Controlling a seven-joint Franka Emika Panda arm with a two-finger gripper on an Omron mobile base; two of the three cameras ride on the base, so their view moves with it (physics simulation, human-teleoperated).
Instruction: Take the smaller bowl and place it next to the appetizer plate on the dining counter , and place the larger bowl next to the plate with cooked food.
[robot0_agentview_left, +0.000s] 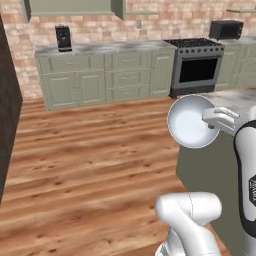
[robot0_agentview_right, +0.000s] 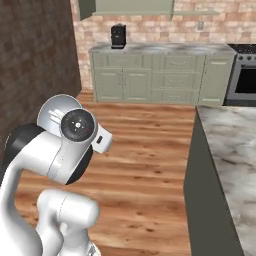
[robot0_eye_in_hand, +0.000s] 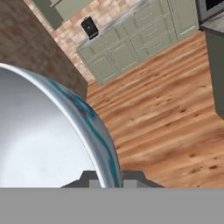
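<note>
I see flat, even, fairly bright rendered light with no clear source. Shadows are faint; the dark wall (robot0_agentview_right: 35, 65) on the left stays dim. All three views look soft and low in detail, wood floor (robot0_agentview_left: 90, 165) grain smeared. In the hand view the smaller bowl (robot0_eye_in_hand: 48, 135) sits very close, blurred, with a pale sheen inside.

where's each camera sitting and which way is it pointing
Left base view: behind the arm's left, facing the cabinets and stove; arm lower right, tool shut on the smaller bowl.
Right base view: behind the arm's right, facing the same cabinets; arm lower left, dining counter at right.
Hand view: on the hand, looking along the tool at the bowl's rim and wood floor.
All three share the cabinets and floor.
</note>
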